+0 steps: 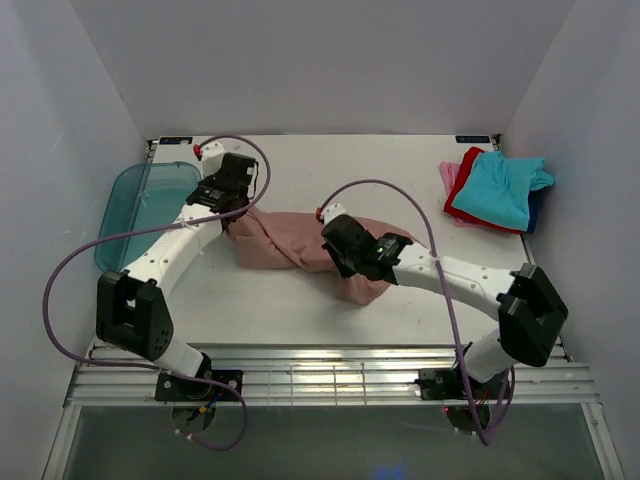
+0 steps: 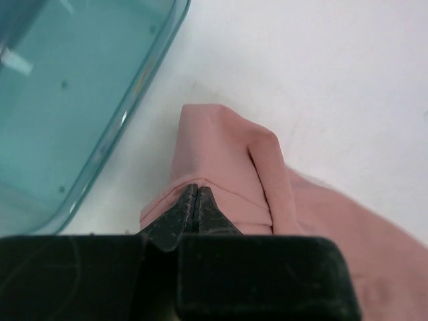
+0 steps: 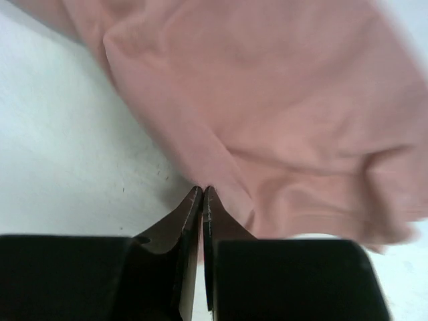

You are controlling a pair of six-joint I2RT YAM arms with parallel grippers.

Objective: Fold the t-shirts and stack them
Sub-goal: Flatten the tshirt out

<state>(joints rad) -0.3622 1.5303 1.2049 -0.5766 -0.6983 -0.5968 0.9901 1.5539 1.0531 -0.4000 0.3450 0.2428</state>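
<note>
A dusty-pink t-shirt (image 1: 280, 240) lies bunched and stretched across the middle of the table, its print hidden. My left gripper (image 1: 238, 207) is shut on the shirt's left end. In the left wrist view the closed tips (image 2: 195, 190) pinch a stitched hem of the pink cloth (image 2: 221, 154). My right gripper (image 1: 335, 255) is at the shirt's right part. In the right wrist view its tips (image 3: 202, 192) are closed on the edge of a pink fold (image 3: 281, 100). A stack of tees stands at the back right: turquoise (image 1: 500, 188) on top, with red (image 1: 462, 190), pink and dark blue below.
A translucent teal plastic tray (image 1: 145, 210) sits at the table's left edge, close beside the left gripper, and also shows in the left wrist view (image 2: 60, 100). White walls enclose the table on three sides. Purple cables loop over both arms.
</note>
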